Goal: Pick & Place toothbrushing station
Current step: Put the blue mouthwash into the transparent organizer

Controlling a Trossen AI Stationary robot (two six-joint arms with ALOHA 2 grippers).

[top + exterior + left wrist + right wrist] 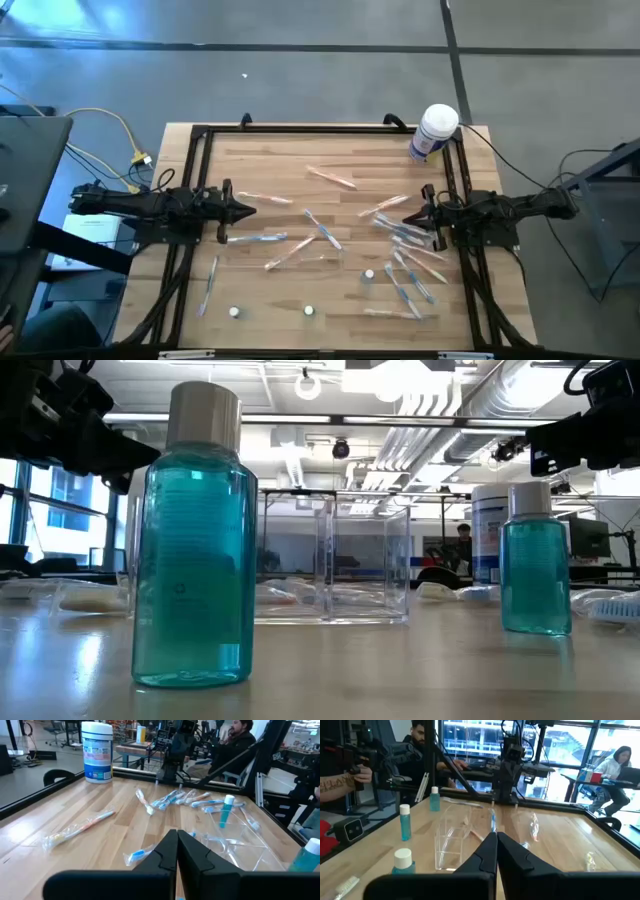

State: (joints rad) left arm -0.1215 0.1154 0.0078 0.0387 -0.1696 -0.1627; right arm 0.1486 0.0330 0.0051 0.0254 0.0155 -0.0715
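left gripper (pixel 248 210): hovering at the left-centre of the high view, fingers pressed together, pinching nothing
right gripper (pixel 408 217): hovering at the right-centre, fingers pressed together, pinching nothing
toothbrushing station (pixel 300 253): lying on the table (pixel 280 165) just below centre of the high view, between the two grippers; standing mid-frame in the low view
white tub (pixel 434 132): sitting at the upper right corner
toothbrushes (pixel 405 245): lying scattered, mostly at the right
blue bottles (pixel 192 540): standing along the lower edge

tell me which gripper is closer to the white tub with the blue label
Right. The right gripper sits just below the white tub on its side; the left gripper is across the table.
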